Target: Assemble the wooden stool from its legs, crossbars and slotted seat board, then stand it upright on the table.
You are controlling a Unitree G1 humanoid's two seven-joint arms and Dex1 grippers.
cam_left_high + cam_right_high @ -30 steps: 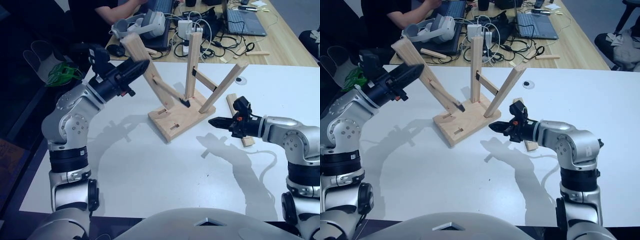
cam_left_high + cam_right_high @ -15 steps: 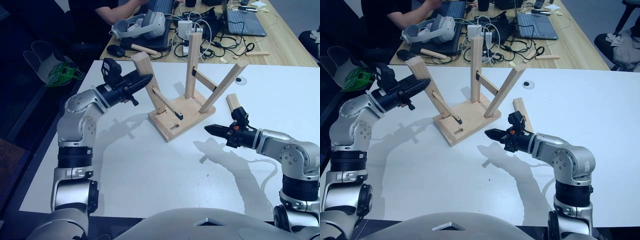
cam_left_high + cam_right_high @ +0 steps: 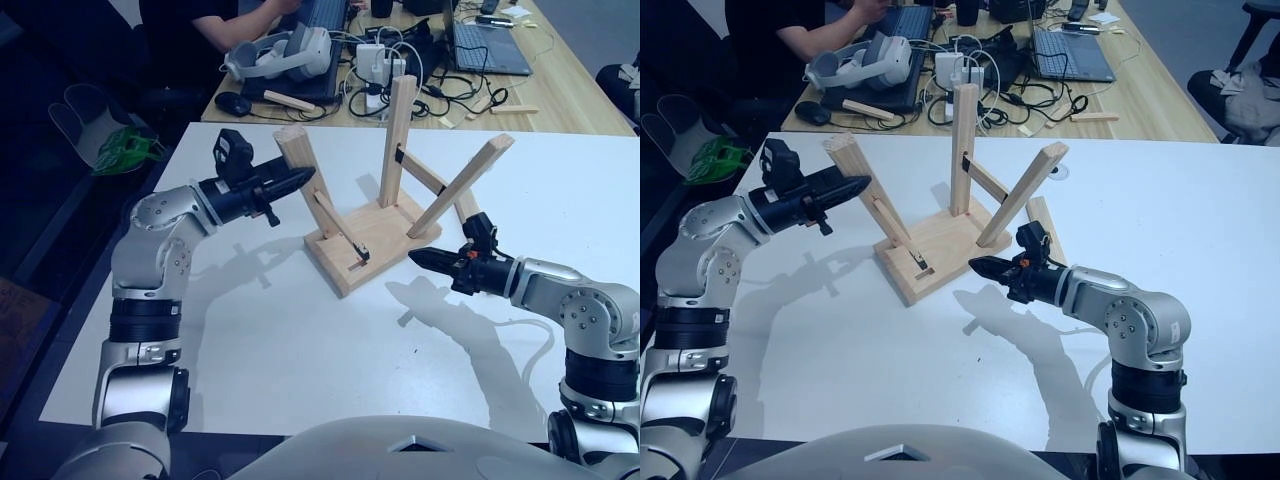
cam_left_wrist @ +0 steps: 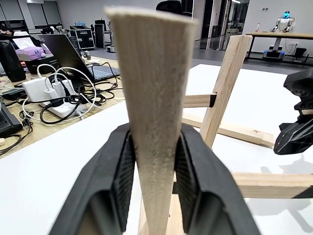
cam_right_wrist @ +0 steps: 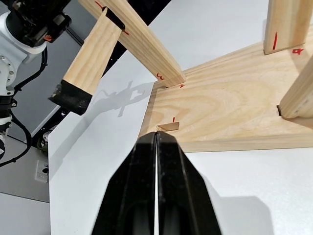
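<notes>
Seat board (image 3: 385,228): is lying flat on the white table (image 3: 300,350) at the centre of the head view, with the legs rising from it.
Held leg (image 3: 298,158): is leaning toward the upper left, and its lower end is sitting at the board's left corner.
Left gripper (image 3: 305,176): is reaching in from the left of the frame and pinching the held leg near its top end. In the left wrist view both black fingers (image 4: 120,166) are pressing flat against the sides of the wood.
Short crossbar (image 3: 348,242): is sloping down from the held leg. Its black-tipped free end is hanging well above the board.
Middle leg (image 3: 398,130): is standing nearly upright at the board's far side.
Slanting leg (image 3: 462,185): is leaning toward the upper right.
Upper crossbar (image 3: 425,175): is joining the middle leg and the slanting leg.
Right gripper (image 3: 418,258): is holding nothing, with its fingers pressed together. It is pointing left at the board's near edge, right of centre. The tip seems to be just short of the wood, though contact is hard to judge.
Spare wooden piece (image 3: 1044,224): is lying flat on the table just behind the right gripper, beside the slanting leg.
Background: a wooden desk (image 3: 580,90) is running along the top of the frame, carrying a headset (image 3: 275,52), a laptop (image 3: 488,45) and tangled cables.
</notes>
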